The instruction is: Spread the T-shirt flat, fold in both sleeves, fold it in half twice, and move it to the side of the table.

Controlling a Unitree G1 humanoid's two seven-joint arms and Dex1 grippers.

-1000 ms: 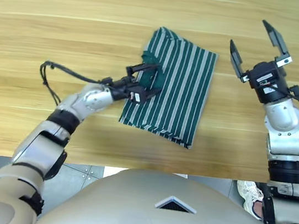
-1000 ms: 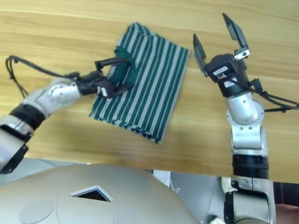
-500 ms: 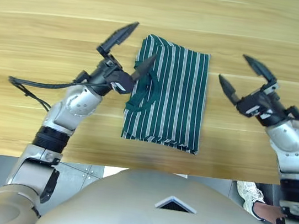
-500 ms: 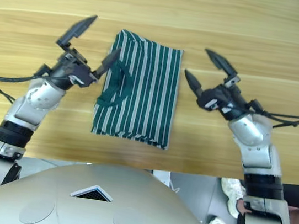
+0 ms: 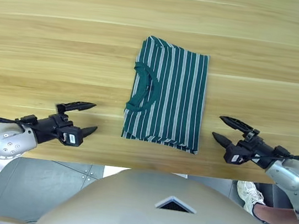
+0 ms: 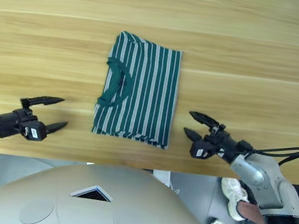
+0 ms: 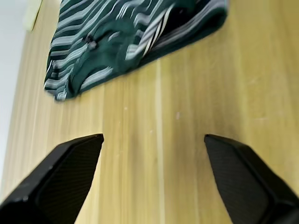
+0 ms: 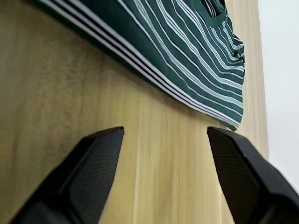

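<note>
The green T-shirt (image 5: 166,93) with white stripes lies folded into a neat rectangle in the middle of the wooden table (image 5: 49,31), collar on its left side. My left gripper (image 5: 89,118) hovers open near the table's front edge, well to the left of the shirt and empty. My right gripper (image 5: 219,128) stands open too, just right of the shirt's front right corner, holding nothing. In the left wrist view the folded T-shirt (image 7: 126,32) lies beyond the open fingers (image 7: 65,172). The right wrist view looks along the T-shirt's striped edge (image 8: 177,51).
The table's front edge (image 5: 147,170) runs close below both grippers. A person's shoe (image 5: 249,192) and leg show on the floor at the lower right. Bare wood surrounds the shirt on all sides.
Both arms have drawn back from the shirt toward the front edge, the left gripper staying open. The shirt now lies squared and still.
</note>
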